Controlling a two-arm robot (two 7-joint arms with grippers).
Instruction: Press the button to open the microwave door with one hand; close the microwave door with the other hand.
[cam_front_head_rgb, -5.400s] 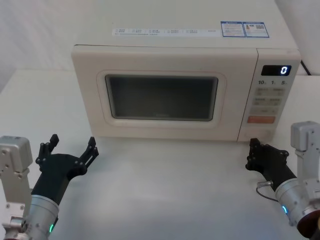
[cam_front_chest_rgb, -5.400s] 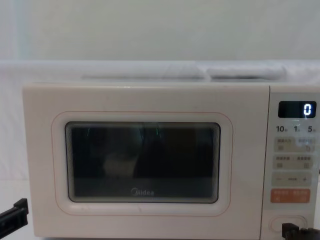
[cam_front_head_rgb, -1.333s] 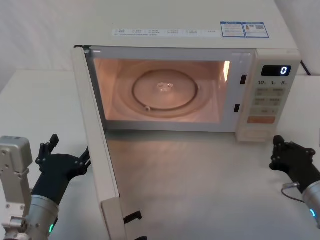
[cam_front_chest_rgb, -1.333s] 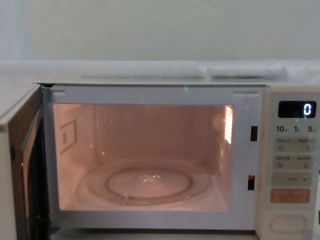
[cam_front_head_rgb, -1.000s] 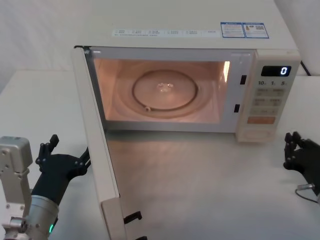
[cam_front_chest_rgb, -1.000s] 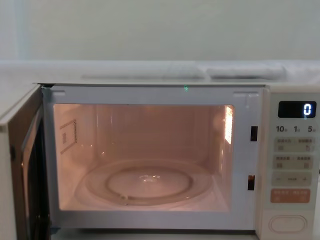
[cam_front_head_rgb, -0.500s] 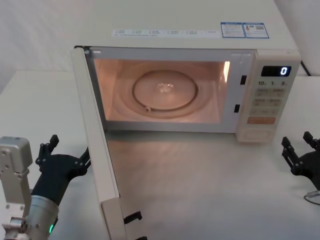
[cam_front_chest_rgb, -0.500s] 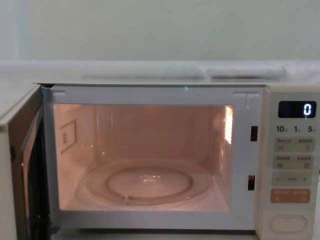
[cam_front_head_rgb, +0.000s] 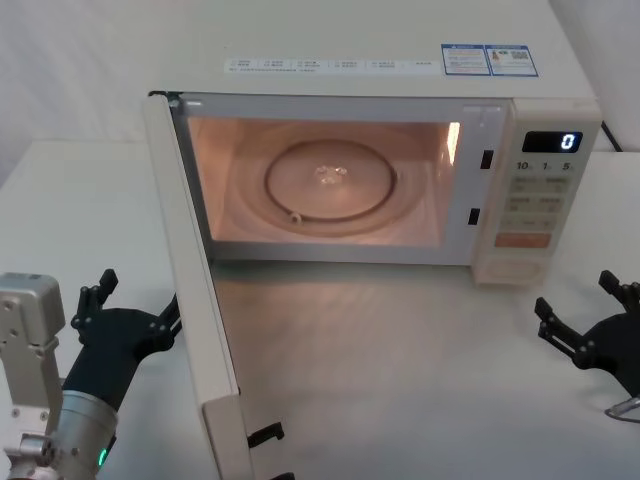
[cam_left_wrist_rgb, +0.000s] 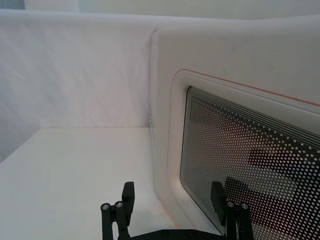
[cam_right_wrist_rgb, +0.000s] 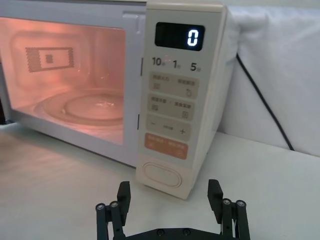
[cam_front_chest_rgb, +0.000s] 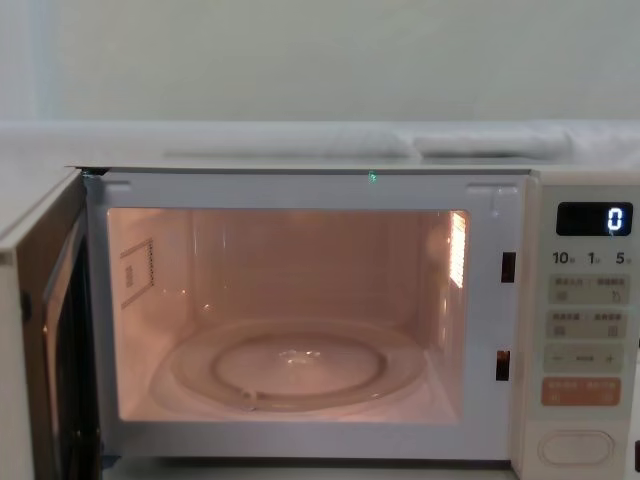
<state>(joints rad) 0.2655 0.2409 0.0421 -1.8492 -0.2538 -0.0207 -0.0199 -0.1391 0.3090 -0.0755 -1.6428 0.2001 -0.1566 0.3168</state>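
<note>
Two hands flank the microwave, and the step now in hand looks like the closing one. The microwave door (cam_front_head_rgb: 195, 290) stands swung wide on its left hinge, reaching out from the microwave toward the robot, with the lit cavity and its glass turntable (cam_front_head_rgb: 330, 180) exposed. The left hand (cam_front_head_rgb: 140, 305), fingers spread and holding nothing, sits just beside the door's outer face, on the side away from the cavity. To do this well it should probably meet the panel flat, near the free edge far from the hinge, and sweep it round in an arc until the latch catches.

The right hand (cam_front_head_rgb: 590, 320) is likewise spread and empty, low on the tabletop (cam_front_head_rgb: 400, 380) in front of the microwave's control panel and clear of the door's path. The button (cam_right_wrist_rgb: 161, 175) is a smooth cream pill under the orange key. The door is glossy cream plastic with rounded corners, its dark window finely dotted.
</note>
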